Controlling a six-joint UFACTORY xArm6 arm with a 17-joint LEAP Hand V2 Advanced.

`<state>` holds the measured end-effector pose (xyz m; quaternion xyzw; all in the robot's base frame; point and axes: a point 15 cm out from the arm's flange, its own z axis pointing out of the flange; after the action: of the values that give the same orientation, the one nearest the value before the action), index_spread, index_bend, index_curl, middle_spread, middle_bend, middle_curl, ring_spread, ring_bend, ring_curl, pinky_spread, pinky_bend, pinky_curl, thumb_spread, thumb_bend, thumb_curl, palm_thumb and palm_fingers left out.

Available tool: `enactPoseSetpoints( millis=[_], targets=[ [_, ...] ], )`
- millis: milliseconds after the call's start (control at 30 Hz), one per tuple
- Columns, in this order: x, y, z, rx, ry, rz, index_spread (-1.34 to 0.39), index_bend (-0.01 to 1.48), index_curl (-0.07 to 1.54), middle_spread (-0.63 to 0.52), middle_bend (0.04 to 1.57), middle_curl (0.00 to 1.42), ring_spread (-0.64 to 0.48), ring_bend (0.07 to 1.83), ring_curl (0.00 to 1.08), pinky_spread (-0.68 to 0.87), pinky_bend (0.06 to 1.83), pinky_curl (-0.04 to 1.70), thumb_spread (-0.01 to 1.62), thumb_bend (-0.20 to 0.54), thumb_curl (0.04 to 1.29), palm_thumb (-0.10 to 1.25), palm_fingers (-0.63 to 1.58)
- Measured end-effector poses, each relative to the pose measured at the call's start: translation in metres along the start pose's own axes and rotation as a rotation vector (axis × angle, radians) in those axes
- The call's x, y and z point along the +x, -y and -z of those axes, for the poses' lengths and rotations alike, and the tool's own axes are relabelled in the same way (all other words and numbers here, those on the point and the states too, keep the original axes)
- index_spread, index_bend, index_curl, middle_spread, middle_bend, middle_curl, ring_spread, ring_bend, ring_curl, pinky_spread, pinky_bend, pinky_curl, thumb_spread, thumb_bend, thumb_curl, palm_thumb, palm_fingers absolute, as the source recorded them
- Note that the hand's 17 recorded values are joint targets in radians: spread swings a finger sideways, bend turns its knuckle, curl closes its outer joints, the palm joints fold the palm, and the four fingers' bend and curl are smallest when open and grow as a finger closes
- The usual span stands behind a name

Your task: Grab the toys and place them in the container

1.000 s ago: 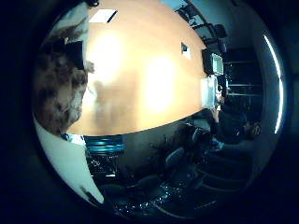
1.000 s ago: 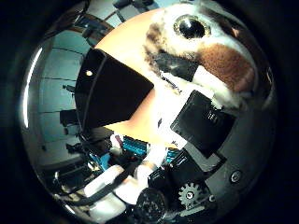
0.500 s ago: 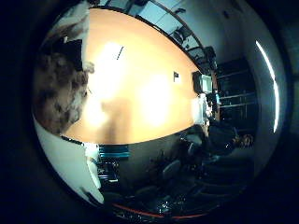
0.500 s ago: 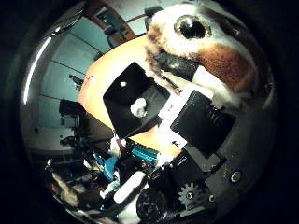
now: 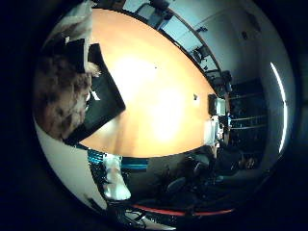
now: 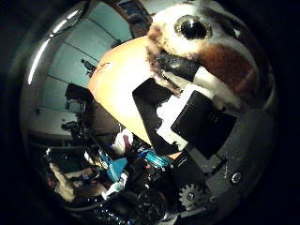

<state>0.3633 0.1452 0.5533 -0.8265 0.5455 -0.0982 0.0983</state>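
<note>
While the hand (image 6: 206, 126) is raised above the orange table (image 5: 154, 96), its white and black fingers (image 6: 187, 70) curl round a plush toy (image 6: 211, 51), which fills much of the thumb-side view and so sits close against the palm. Visible on the toy are a glossy dark eye, pale fur around it and a reddish-brown patch beside; in the little-finger-side view its mottled brown fur lies against the edge of the palm. A black container (image 5: 98, 103), open at the top, rests on the table below the hand, near the table's edge, and the toy overlaps it in both views; it is held clear of the container, not inside it. A small pale shape shows inside the container, too unclear to identify. Beyond the table stand dark office chairs (image 5: 185, 175) on the floor, and a monitor (image 5: 215, 105) sits at the table's far side.
</note>
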Motion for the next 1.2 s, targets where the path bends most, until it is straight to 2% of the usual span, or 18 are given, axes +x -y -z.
enactPoseSetpoints(
  millis=[100,167,400,467,533,567,600,700,767,833,933,1067,1200],
  targets=[
    [-0.002,0.002,-0.003,-0.003,0.005,-0.002,-0.26,0.98,1.01,-0.14,1.34,0.81,-0.26,1.3,0.87,-0.23,1.16,1.04,1.1,-0.022,0.62,1.01,1.08],
    [-0.004,0.002,-0.002,0.0,0.01,-0.001,-0.26,0.98,1.01,-0.14,1.34,0.81,-0.26,1.3,0.87,-0.23,1.16,1.04,1.15,-0.027,0.59,0.93,1.08],
    [-0.004,0.022,0.007,0.095,0.013,-0.02,-0.27,0.92,0.96,-0.16,1.24,0.78,-0.24,1.26,0.79,-0.28,1.09,0.94,1.2,-0.024,0.41,0.8,1.12],
    [-0.004,0.022,0.007,0.094,0.013,-0.02,-0.29,0.81,0.92,-0.16,1.19,0.75,-0.24,1.23,0.74,-0.32,1.04,0.88,1.2,-0.027,0.37,0.75,1.08],
    [-0.004,0.022,0.006,0.091,0.013,-0.02,-0.31,0.67,0.88,-0.18,1.09,0.7,-0.25,1.17,0.7,-0.39,0.97,0.83,1.19,-0.031,0.34,0.7,0.91],
    [-0.004,0.02,0.005,0.081,0.013,-0.02,-0.33,0.61,0.86,-0.2,1.01,0.68,-0.26,1.16,0.69,-0.39,0.94,0.82,1.18,-0.035,0.33,0.67,0.75],
    [-0.004,0.018,0.004,0.074,0.013,-0.018,-0.36,0.54,0.82,-0.22,0.97,0.66,-0.27,1.11,0.66,-0.35,0.89,0.81,1.17,-0.032,0.32,0.65,0.56],
    [-0.004,0.013,0.002,0.056,0.012,-0.005,-0.44,0.43,0.71,-0.22,0.78,0.58,-0.23,0.95,0.58,-0.13,0.82,0.79,1.13,-0.034,0.29,0.58,0.19],
    [-0.005,0.011,0.003,0.051,0.012,-0.002,-0.48,0.36,0.6,-0.16,0.62,0.5,-0.1,0.8,0.5,0.12,0.81,0.75,1.1,-0.035,0.28,0.53,0.08],
    [-0.007,0.01,0.003,0.051,0.014,0.01,-0.5,0.32,0.53,-0.1,0.51,0.44,0.03,0.71,0.43,0.28,0.77,0.7,1.09,-0.031,0.27,0.5,0.04],
    [-0.01,0.005,0.009,0.054,0.017,0.026,-0.5,0.25,0.46,-0.05,0.41,0.39,0.13,0.61,0.36,0.41,0.7,0.62,1.06,-0.028,0.27,0.46,0.02],
    [-0.013,-0.003,0.019,0.07,0.031,0.032,-0.49,0.19,0.4,-0.04,0.32,0.35,0.17,0.52,0.31,0.47,0.62,0.53,1.05,-0.025,0.27,0.44,0.1],
    [-0.022,-0.021,0.033,0.073,0.077,0.038,-0.48,0.19,0.38,-0.05,0.28,0.33,0.18,0.47,0.27,0.48,0.53,0.46,1.06,-0.016,0.27,0.47,0.17]
  ],
)
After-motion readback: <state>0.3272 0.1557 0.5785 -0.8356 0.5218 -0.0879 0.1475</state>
